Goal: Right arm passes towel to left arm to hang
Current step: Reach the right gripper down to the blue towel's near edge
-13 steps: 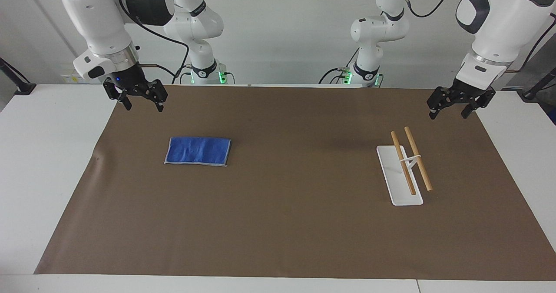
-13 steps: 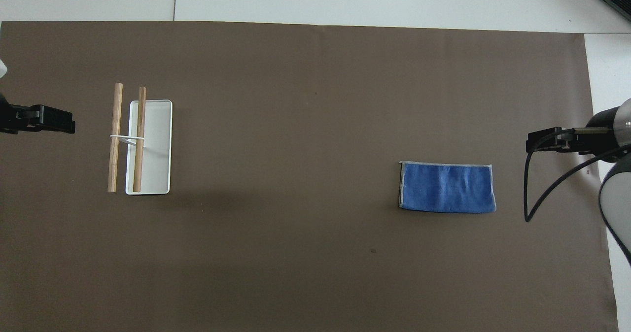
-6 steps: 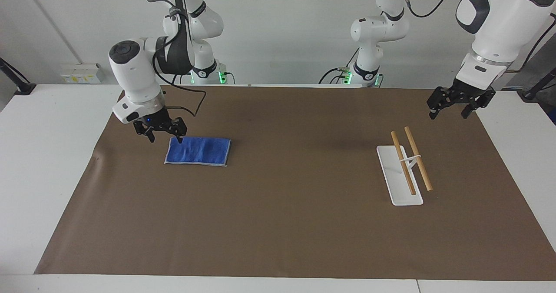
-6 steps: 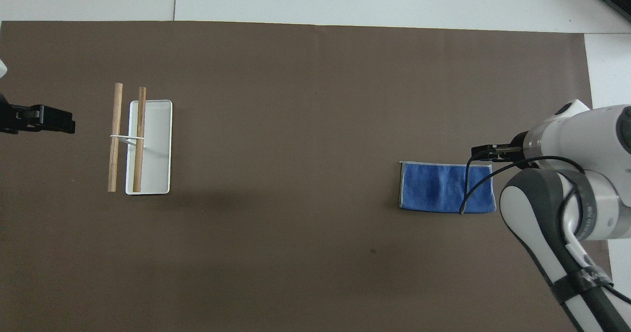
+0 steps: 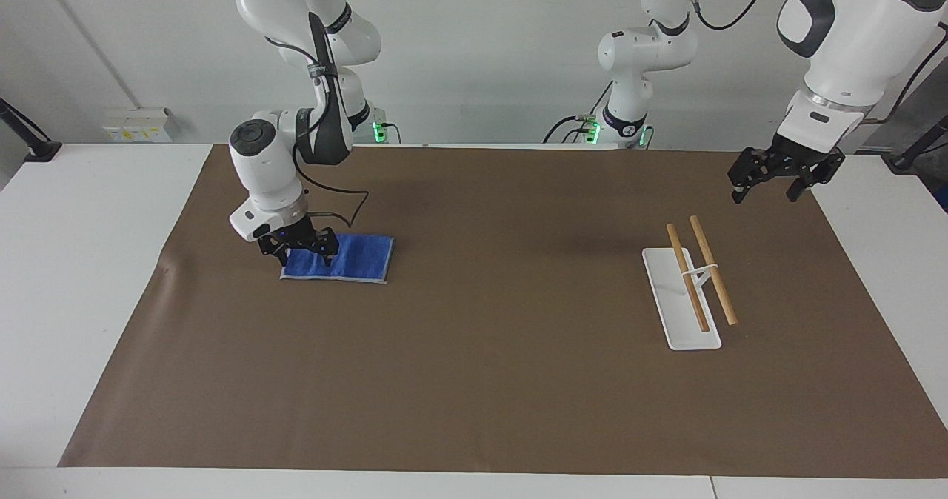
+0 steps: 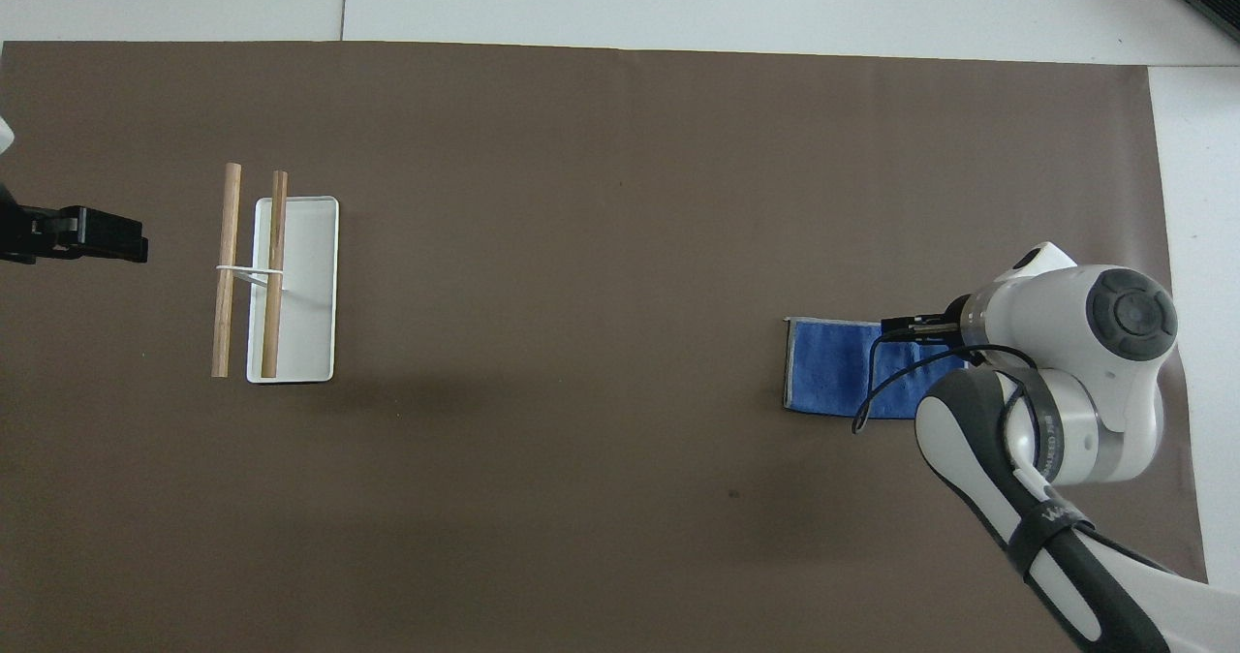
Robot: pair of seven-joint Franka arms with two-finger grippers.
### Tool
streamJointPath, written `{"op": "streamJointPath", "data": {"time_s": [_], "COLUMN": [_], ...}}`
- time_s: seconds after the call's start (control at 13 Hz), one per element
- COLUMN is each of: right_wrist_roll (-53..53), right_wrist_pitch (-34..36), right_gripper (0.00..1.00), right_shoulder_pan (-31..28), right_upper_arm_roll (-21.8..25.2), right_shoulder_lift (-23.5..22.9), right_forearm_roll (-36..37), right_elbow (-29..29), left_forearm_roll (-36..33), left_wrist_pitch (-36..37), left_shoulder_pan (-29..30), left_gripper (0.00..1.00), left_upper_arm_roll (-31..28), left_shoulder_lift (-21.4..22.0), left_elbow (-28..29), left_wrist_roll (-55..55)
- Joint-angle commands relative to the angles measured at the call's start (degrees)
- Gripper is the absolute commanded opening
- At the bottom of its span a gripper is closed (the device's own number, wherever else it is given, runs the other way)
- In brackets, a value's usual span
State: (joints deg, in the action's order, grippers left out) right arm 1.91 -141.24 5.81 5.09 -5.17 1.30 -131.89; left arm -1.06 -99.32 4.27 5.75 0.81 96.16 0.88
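The blue towel (image 5: 359, 259) lies flat on the brown mat toward the right arm's end of the table; it also shows in the overhead view (image 6: 831, 367). My right gripper (image 5: 300, 250) is open and low over the towel's end, its fingertips down at the cloth. In the overhead view the right arm covers that end and only the gripper's tip (image 6: 906, 327) shows. My left gripper (image 5: 767, 185) is open and waits in the air over the mat's edge at the left arm's end, also seen in the overhead view (image 6: 121, 242).
A white tray-based rack (image 5: 680, 312) with two wooden rods (image 5: 712, 268) stands toward the left arm's end; it also shows in the overhead view (image 6: 302, 285). The brown mat (image 5: 474, 380) covers most of the white table.
My right arm has swung in from the mat's corner and come down onto the towel's end. The towel, the rack and the left arm have not moved.
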Motion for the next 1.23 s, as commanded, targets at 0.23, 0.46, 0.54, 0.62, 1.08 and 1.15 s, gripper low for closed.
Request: {"op": "streamJointPath", "data": {"time_s": [0.23, 0.46, 0.54, 0.62, 1.08, 1.15], "right_wrist_roll": [-0.8, -1.1, -1.1, -1.2, 1.2, 1.8], "right_wrist_pitch": [-3.3, -3.3, -4.2, -5.5, -5.4, -4.0], "right_gripper": [1.0, 1.0, 1.0, 1.0, 0.0, 0.0], "right_shoulder_pan": [-0.7, -0.5, -0.4, -0.4, -0.3, 0.1], "right_upper_arm_roll": [-0.3, -0.3, -0.3, -0.3, -0.3, -0.4], "right_shoulder_lift": [0.7, 0.1, -0.3, -0.4, -0.4, -0.3], "right_forearm_roll": [-1.5, -2.7, -2.7, -2.7, -2.7, -2.8], "right_elbow": [-4.3, -4.8, -5.0, -5.9, -5.3, -4.1], "left_forearm_roll": [-0.5, -0.6, -0.6, -0.6, -0.5, -0.6], "left_wrist_pitch": [-0.3, -0.3, -0.3, -0.3, -0.3, -0.3], "left_shoulder_pan": [0.4, 0.4, 0.3, 0.2, 0.4, 0.4], "left_gripper": [1.0, 1.0, 1.0, 1.0, 1.0, 1.0], "left_upper_arm_roll": [0.2, 0.2, 0.3, 0.3, 0.2, 0.2], "left_shoulder_lift": [0.9, 1.0, 0.9, 0.9, 0.9, 0.9], "left_elbow": [1.0, 1.0, 1.0, 1.0, 1.0, 1.0], "left_wrist_roll": [-0.6, -0.6, -0.6, -0.6, -0.6, -0.6]}}
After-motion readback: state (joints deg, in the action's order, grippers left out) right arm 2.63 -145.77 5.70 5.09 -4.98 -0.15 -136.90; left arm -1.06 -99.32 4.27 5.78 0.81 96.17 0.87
